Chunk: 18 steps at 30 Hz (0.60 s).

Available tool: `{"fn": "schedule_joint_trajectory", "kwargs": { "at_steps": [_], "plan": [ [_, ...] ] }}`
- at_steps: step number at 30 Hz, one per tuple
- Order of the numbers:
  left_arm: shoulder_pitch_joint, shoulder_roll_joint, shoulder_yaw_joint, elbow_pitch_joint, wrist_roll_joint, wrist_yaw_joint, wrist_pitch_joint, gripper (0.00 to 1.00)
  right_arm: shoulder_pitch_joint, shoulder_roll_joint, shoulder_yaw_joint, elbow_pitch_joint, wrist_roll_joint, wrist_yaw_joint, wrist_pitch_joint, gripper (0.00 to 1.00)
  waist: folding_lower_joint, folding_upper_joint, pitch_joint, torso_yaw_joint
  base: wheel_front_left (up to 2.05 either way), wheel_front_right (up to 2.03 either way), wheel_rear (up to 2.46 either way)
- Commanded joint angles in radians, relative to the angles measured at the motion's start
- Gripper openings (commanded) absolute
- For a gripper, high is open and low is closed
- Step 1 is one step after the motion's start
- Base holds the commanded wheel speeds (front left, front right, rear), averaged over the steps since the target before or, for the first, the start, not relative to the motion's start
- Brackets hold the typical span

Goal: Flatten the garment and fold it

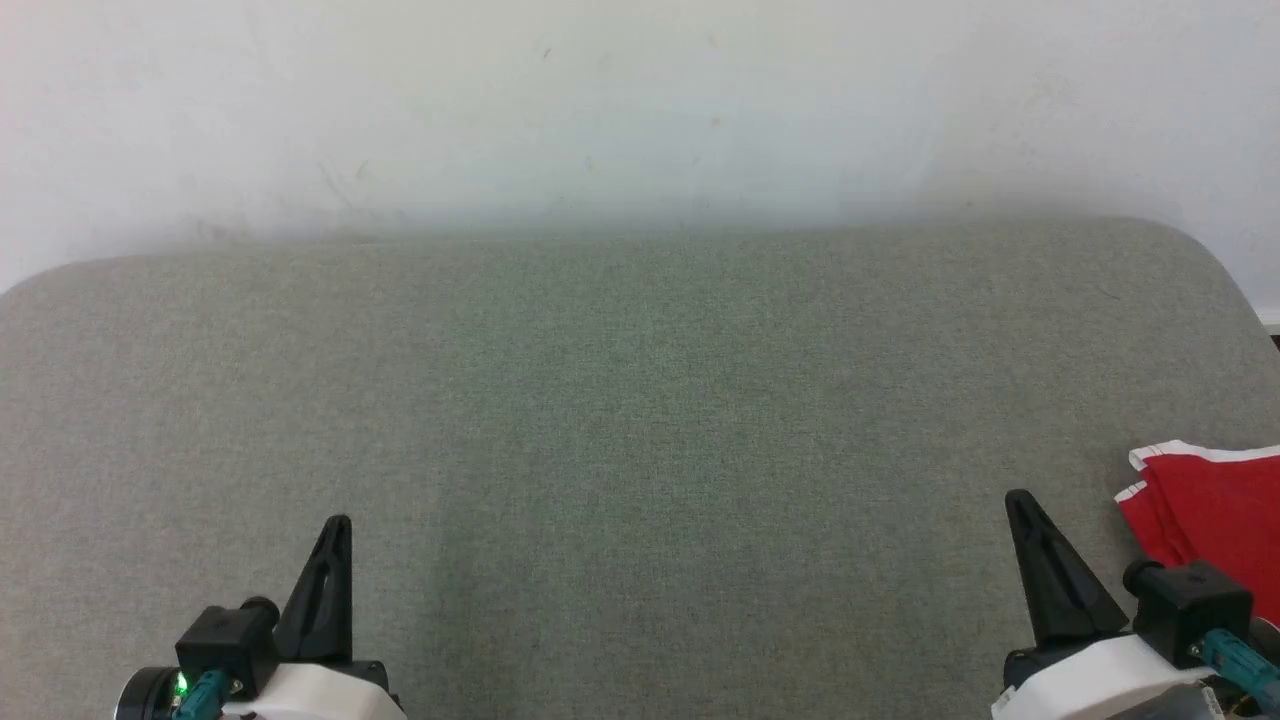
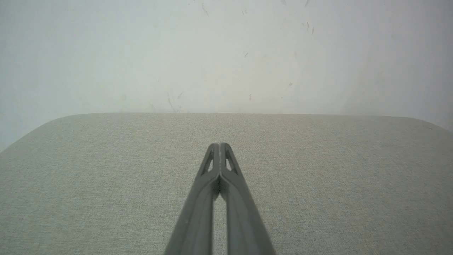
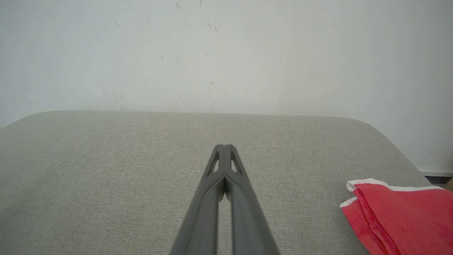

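The garment [image 1: 1215, 510] lies just right of the right pincer [image 1: 1019, 499], clear of its tips; that pincer and the left pincer [image 1: 340, 521] are closed, empty.

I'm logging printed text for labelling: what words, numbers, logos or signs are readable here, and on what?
None readable.
The garment shows plain red fabric with a white band, no print on the part in view.
The grey padded surface is plain; the wall has only faint scuffs.
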Motion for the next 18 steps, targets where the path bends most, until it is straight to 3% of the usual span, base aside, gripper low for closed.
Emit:
{"fn": "schedule_joint_trajectory", "kwargs": {
  "at_steps": [1, 18],
  "plan": [
    [-0.006, -0.007, 0.002, -0.006, 0.014, 0.001, 0.007, 0.00, -0.012, 0.000, -0.001, 0.005, -0.005, 0.000, 0.000, 0.00, 0.0000, 0.0000, 0.000, 0.000, 0.00, 0.00, 0.00],
    [-0.016, -0.026, 0.007, -0.022, 0.045, 0.004, 0.042, 0.00, -0.035, 0.001, -0.001, 0.026, -0.022, 0.000, 0.002, 0.00, 0.0000, 0.0000, -0.003, 0.000, 0.00, 0.00, 0.00]
  ]
}}
